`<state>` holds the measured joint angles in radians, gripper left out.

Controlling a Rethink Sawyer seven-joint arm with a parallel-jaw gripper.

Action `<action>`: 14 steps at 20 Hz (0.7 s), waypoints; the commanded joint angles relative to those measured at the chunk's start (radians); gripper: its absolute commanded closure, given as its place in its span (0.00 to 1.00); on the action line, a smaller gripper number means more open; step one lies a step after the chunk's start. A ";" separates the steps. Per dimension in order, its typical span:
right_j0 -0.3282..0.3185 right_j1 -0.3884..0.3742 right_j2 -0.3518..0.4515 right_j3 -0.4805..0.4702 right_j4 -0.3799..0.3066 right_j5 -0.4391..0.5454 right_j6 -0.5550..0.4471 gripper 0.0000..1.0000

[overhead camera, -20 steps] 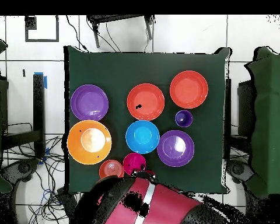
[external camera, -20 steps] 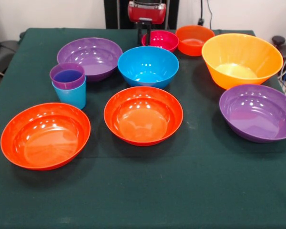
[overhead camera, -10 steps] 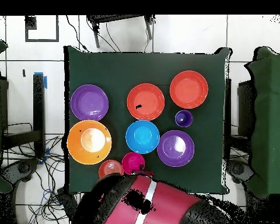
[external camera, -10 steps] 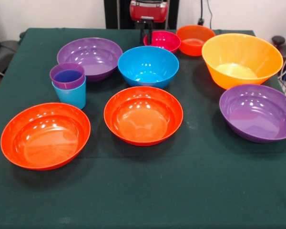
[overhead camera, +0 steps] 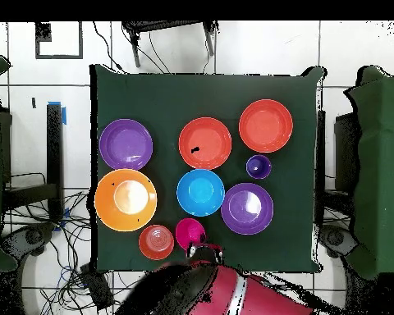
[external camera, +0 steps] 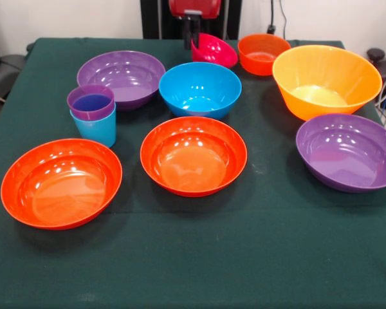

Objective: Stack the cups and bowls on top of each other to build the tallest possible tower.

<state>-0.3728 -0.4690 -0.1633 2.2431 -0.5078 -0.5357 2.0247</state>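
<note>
Gripper [external camera: 193, 40] at top centre of the front view, dark fingers pinching the left rim of the small pink bowl [external camera: 215, 50], which hangs tilted with its opening turned up and to the right (its lower edge against the cloth or just off it: cannot tell). Just right of it, small orange bowl [external camera: 262, 53] upright on the green table [external camera: 199, 257]. Below the pink one, medium blue bowl [external camera: 200, 89]; to its left a wide purple bowl [external camera: 121, 78]. At right, large yellow-orange bowl [external camera: 326, 80], with the second wide purple bowl [external camera: 347, 152] beneath it. Left of centre, purple cup [external camera: 91, 102] nested in the light blue cup [external camera: 94, 127], the only stack. Along the lower middle, two orange-red bowls, one central [external camera: 193, 154], one lower left [external camera: 61, 182].
</note>
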 commanded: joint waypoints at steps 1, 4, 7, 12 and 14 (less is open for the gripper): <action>-0.154 -0.265 0.167 0.076 -0.099 0.379 0.022 1.00; -0.200 -0.365 0.212 0.104 -0.092 0.517 -0.050 1.00; -0.238 -0.425 0.251 0.122 -0.093 0.586 -0.079 1.00; -0.299 -0.478 0.325 0.147 -0.101 0.656 -0.095 1.00; -0.329 -0.486 0.368 0.157 -0.109 0.656 -0.091 1.00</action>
<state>-0.6811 -0.8936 0.0076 2.3520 -0.5584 0.0258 2.0247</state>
